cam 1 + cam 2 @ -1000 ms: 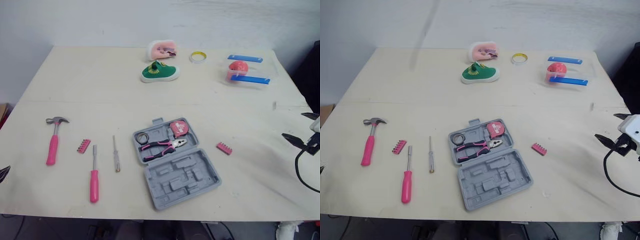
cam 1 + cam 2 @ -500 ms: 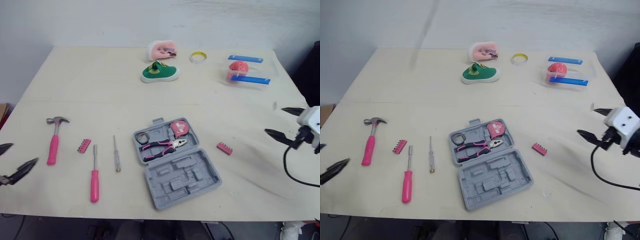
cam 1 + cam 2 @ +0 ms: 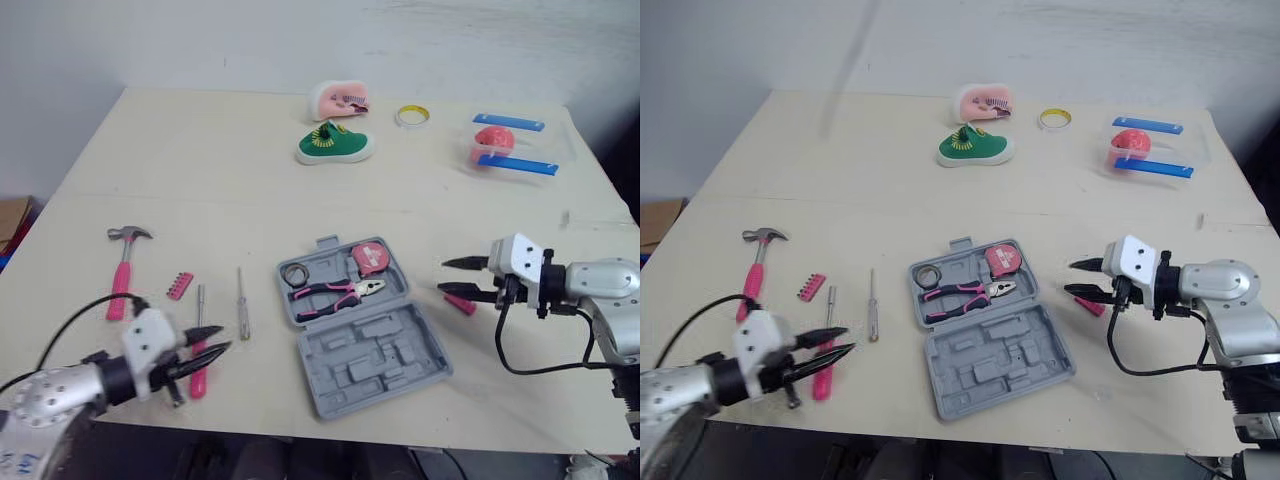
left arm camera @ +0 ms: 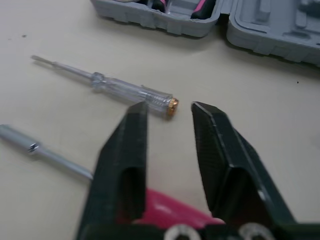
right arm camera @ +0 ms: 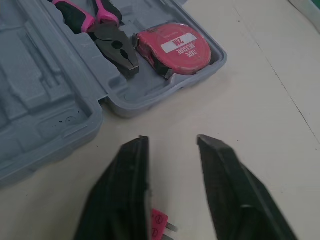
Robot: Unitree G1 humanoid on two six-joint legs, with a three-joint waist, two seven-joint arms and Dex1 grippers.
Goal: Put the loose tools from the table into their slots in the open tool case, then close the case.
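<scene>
Left end effector [image 3: 211,340]: fingers spread apart, nothing held; it hangs low over the near edge of the bench [image 3: 200,180], directly over the pink-handled screwdriver [image 3: 199,345]; in the left wrist view the pink handle lies under the roots of the two fingers [image 4: 127,155]; cannot tell whether they touch it.

Just past the left fingertips, toward the case: the clear-handled screwdriver [image 4: 125,90], flat on the bench, its brass cap in line with the gap between the fingers.

Further out on that end effector's outer side: a pink bit strip [image 3: 180,285], then the hammer [image 3: 122,270], pink handle, lying flat.

Tool case [image 3: 370,345]: open, grey, lying between the two end effectors; pliers [image 3: 335,292] and tape measure [image 3: 369,257] are seated in the half farther from the robot; the nearer half shows bare moulded slots.

Right end effector [image 3: 445,277]: fingers spread, empty, tips pointing at the case and stopping just short of its edge by the tape measure; a second bit strip [image 3: 461,303] lies on the bench right beneath it, close by one finger in the right wrist view; contact not discernible.

Well beyond both end effectors, at the far side of the bench: a green shoe [image 3: 333,145] and a clear box [image 3: 515,150] with blue strips.
</scene>
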